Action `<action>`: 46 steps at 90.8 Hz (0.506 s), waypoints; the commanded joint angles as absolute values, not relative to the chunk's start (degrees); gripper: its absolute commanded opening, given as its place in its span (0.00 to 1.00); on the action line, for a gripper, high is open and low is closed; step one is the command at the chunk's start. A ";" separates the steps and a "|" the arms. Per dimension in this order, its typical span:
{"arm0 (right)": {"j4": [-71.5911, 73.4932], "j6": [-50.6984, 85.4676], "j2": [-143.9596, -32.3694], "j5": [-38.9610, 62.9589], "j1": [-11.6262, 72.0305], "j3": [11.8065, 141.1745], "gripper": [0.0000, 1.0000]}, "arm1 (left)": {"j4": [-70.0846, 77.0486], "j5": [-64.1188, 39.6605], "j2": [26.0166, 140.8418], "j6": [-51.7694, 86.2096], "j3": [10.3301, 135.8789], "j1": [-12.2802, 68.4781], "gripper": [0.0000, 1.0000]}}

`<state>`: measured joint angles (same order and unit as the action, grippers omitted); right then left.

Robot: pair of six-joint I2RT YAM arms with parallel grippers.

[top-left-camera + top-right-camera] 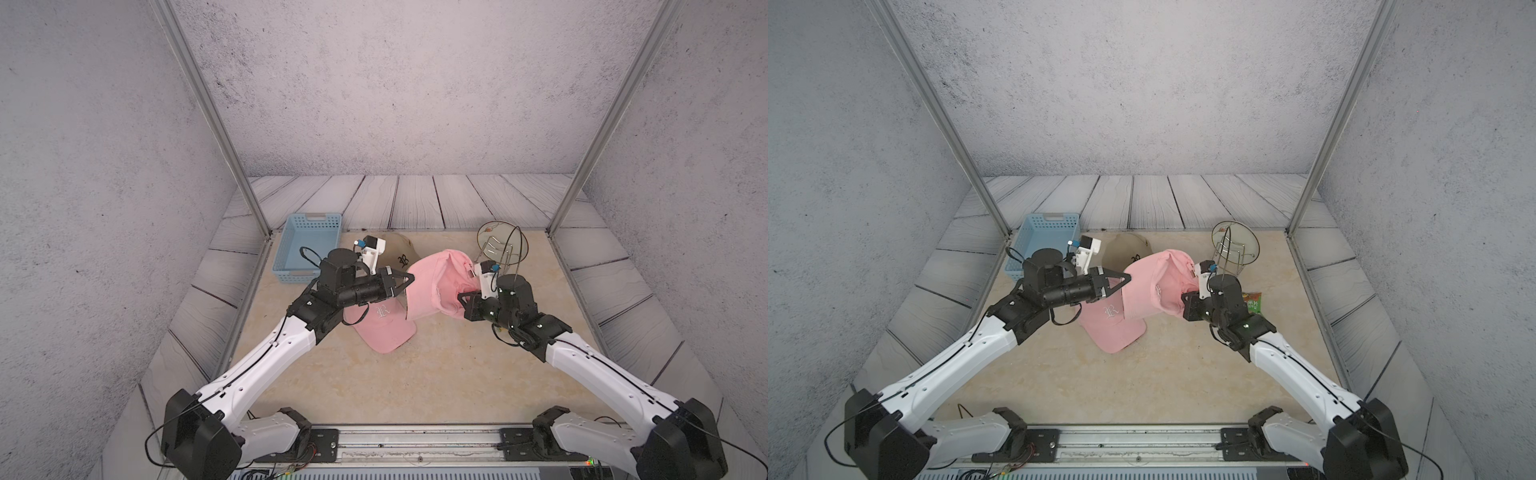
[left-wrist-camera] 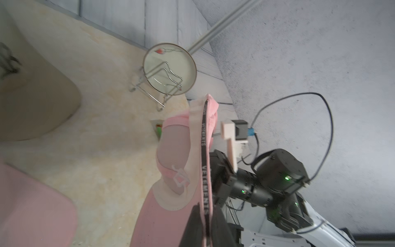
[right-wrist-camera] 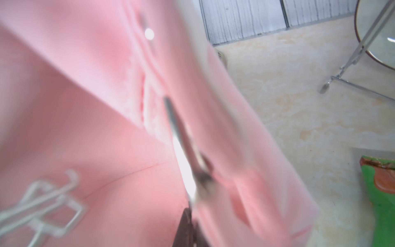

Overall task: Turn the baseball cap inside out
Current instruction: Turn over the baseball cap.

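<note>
Holding the pink cotton baseball cap up over the beige marbled tabletop, the left gripper pinches its taped rim and the right gripper pinches crown fabric. Draw them apart slowly, both pinches firm, so the crown rolls through.

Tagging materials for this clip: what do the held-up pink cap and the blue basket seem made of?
The pink cap: soft woven fabric, probably cotton, matte. It folds and sags, with stitched seams. The blue basket: rigid moulded plastic, most likely, with a smooth finish. Its walls carry a regular grid of holes.
</note>
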<state>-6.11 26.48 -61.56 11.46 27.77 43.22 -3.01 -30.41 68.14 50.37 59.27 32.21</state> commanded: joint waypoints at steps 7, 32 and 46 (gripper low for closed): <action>-6.45 22.37 -54.15 24.92 26.39 43.13 0.00 | -12.47 -19.55 69.32 41.57 59.91 26.12 0.00; -2.23 26.56 -45.99 30.00 20.50 40.62 0.00 | -18.70 -26.19 76.04 35.26 61.84 23.81 0.00; -2.02 31.38 -44.05 25.94 14.63 38.23 0.00 | -19.31 -27.43 75.03 34.38 60.28 22.78 0.00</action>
<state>-6.24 27.11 -47.33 27.73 18.52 38.61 -14.55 -32.58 75.57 40.42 61.19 25.21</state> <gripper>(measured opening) 0.048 0.096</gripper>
